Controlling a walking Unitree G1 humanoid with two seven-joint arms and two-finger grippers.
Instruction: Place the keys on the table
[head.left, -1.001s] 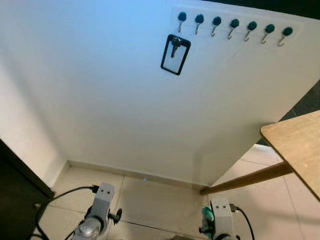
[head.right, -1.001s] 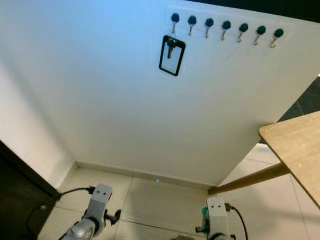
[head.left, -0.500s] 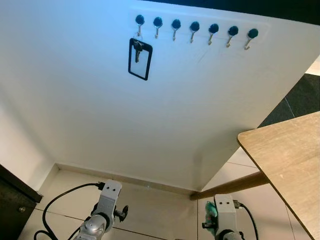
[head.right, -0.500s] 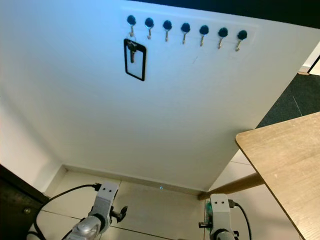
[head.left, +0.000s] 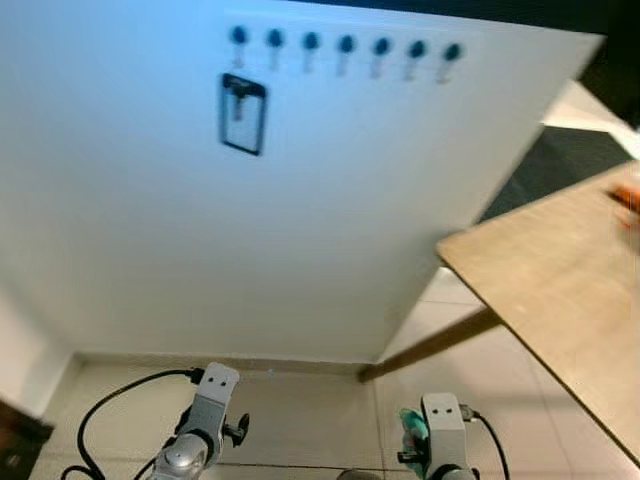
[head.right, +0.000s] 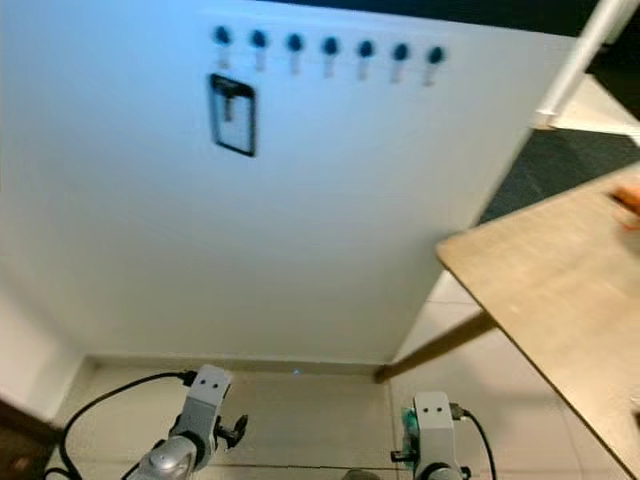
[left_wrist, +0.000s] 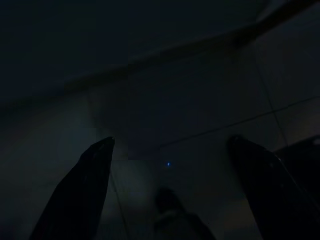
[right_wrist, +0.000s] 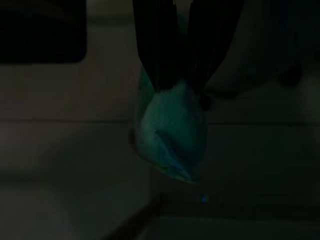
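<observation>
While hooked on wall | keys (head.left: 240, 104) hang vertical, tip down

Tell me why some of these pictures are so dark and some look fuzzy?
The eye views are bright but smeared: the row of hooks and the wooden table have soft edges, likely because the camera is moving. Both wrist views are very dark, their arms hanging low in shade: the left gripper shows only as black fingers, the right gripper pinches a dim teal thing.
</observation>
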